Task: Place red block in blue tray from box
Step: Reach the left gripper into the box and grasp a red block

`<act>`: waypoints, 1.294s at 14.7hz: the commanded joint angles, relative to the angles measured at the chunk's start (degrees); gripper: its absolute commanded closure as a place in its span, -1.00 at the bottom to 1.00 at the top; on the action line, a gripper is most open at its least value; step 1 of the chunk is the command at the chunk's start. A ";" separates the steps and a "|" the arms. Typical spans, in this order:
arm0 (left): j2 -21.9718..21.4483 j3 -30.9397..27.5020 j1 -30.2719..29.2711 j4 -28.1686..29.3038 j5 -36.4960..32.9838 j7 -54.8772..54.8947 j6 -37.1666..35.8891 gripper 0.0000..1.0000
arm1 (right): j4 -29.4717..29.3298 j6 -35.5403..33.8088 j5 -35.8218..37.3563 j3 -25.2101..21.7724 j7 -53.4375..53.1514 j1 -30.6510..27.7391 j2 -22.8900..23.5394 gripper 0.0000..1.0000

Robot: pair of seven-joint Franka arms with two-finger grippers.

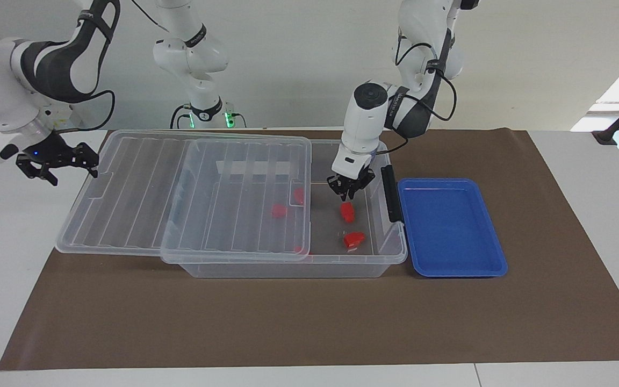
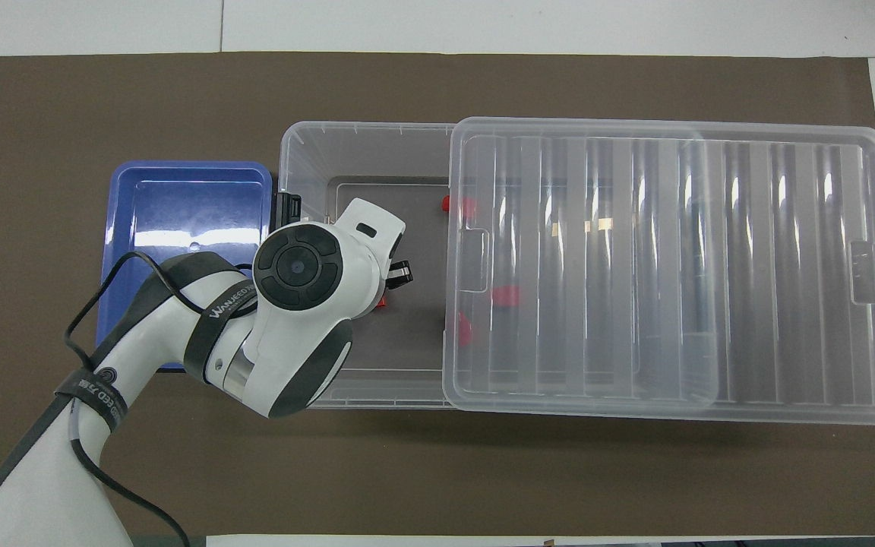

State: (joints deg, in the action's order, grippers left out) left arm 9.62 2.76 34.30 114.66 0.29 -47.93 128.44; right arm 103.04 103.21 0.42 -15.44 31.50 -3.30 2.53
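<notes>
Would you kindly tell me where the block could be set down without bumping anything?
The blue tray beside the box is bare inside its rim. The uncovered end of the box is crowded: the left gripper sits over a red block, another block nearby.

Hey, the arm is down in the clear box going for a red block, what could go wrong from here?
The left gripper is part open just above the red block, possibly on its top end only; it might slip on the lift. The second block lies close by and might get nudged. The carry to the blue tray crosses the box rim and its black latch, which could snag.
</notes>
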 commanded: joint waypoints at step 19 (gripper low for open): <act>1.12 -1.18 1.03 3.82 -1.43 -1.99 3.94 1.00 | -16.30 -16.64 -0.77 13.42 -27.89 0.31 2.57 -1.00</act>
State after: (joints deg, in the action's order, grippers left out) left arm 13.78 2.55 34.30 118.08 -0.01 -48.52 133.42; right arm 88.75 87.94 0.40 -2.46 4.81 -2.60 4.46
